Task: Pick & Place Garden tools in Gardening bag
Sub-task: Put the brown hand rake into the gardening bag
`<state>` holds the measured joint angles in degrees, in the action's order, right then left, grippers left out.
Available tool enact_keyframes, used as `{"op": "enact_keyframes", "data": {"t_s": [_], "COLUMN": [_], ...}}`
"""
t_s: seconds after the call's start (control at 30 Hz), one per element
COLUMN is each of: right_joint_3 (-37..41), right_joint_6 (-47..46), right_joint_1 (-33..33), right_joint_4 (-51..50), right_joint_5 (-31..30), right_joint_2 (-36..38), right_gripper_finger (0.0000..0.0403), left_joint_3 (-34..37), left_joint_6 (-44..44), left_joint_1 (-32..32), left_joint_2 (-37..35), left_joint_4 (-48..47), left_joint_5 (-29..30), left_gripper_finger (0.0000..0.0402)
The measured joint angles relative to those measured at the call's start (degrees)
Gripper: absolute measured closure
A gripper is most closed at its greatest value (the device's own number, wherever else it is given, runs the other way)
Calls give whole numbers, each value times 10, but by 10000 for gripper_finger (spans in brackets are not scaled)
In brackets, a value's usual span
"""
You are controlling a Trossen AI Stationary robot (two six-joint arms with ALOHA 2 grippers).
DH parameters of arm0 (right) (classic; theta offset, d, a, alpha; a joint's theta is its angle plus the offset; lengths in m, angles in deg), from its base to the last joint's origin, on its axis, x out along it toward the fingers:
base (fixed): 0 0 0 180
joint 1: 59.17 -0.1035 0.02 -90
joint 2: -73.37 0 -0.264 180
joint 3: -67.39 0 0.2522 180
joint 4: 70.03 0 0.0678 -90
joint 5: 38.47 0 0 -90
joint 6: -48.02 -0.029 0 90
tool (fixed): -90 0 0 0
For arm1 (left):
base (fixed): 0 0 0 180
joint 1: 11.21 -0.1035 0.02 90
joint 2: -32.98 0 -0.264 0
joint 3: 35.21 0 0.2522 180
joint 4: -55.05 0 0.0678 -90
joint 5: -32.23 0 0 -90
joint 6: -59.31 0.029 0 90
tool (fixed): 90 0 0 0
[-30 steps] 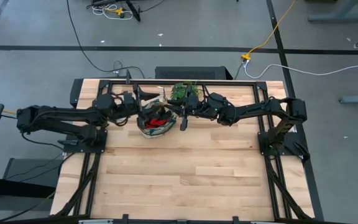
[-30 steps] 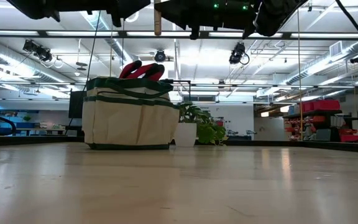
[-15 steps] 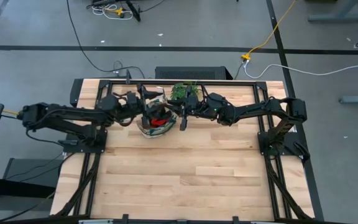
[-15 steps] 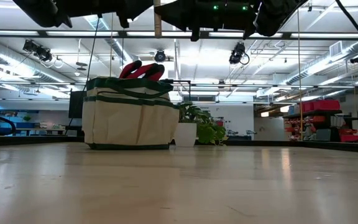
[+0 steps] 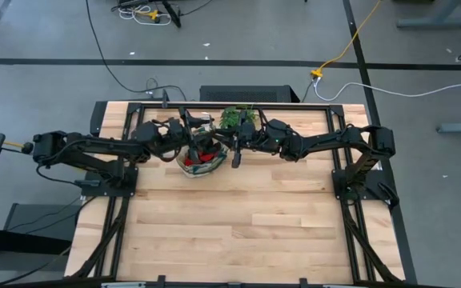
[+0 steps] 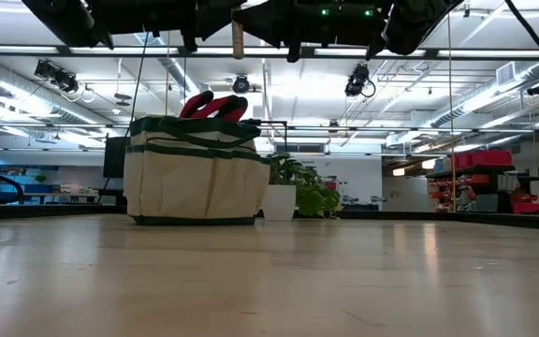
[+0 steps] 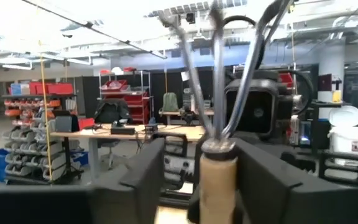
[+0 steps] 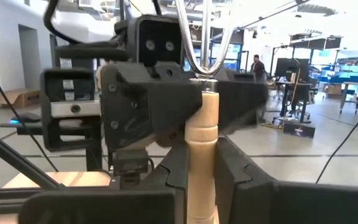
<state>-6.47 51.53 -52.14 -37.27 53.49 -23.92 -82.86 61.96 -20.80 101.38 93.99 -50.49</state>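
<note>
The little rake hangs upright above the table. Its light wooden handle (image 6: 238, 32) points down and its metal tines (image 7: 229, 56) point up. My right gripper (image 8: 202, 168) is shut on the handle. My left gripper (image 7: 217, 177) is open, with one finger on each side of the handle just below the metal collar. It faces the right gripper. The cream bag with green trim (image 6: 193, 178) stands on its base at the table's far middle, and it also shows in the high view (image 5: 201, 158). The red-and-black gloves (image 6: 211, 105) stick out of its top. My right gripper pinches the rake's wooden handle (image 8: 202, 134) between its two fingers, a little below the metal collar. The fingers come level from the table's right side and lie across the handle. The rake is lifted clear and upright, tines up.
A leafy plant in a white pot (image 6: 293, 192) stands just behind and to the right of the bag, and it also shows in the high view (image 5: 235, 118). The near half of the wooden table (image 5: 230, 232) lies bare in front of the arms.
My left gripper has moved toward the table's right, over the bag, until it reached the rake held by my right gripper. The rake and my right gripper have stayed where they were.
</note>
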Motion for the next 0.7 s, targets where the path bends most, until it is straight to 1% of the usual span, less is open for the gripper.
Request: {"op": "enact_keyframes", "data": {"t_s": [0.07,0.17,0.2,0.5,0.57,0.7], "right_joint_3": [0,0,0,0,0,0], "right_joint_6": [0,1,2,6,6,6], "right_joint_1": [0,0,0,0,0,0], "right_joint_4": [-5,-8,-9,-13,-15,-14], "right_joint_5": [-2,-3,-4,-2,-2,0], "right_joint_2": [0,0,0,0,0,0], "right_gripper_finger": [374,374,374,374,358,300], "left_joint_3": [0,0,0,0,-1,-1], "left_joint_6": [8,13,13,15,15,17], "left_joint_1": [0,1,0,0,0,1], "left_joint_2": [0,0,0,-1,-1,-2], "left_joint_4": [4,0,-1,-14,-18,-22], "left_joint_5": [-3,-4,-5,-8,-7,-8], "left_gripper_finger": [251,323,331,331,331,331]}}
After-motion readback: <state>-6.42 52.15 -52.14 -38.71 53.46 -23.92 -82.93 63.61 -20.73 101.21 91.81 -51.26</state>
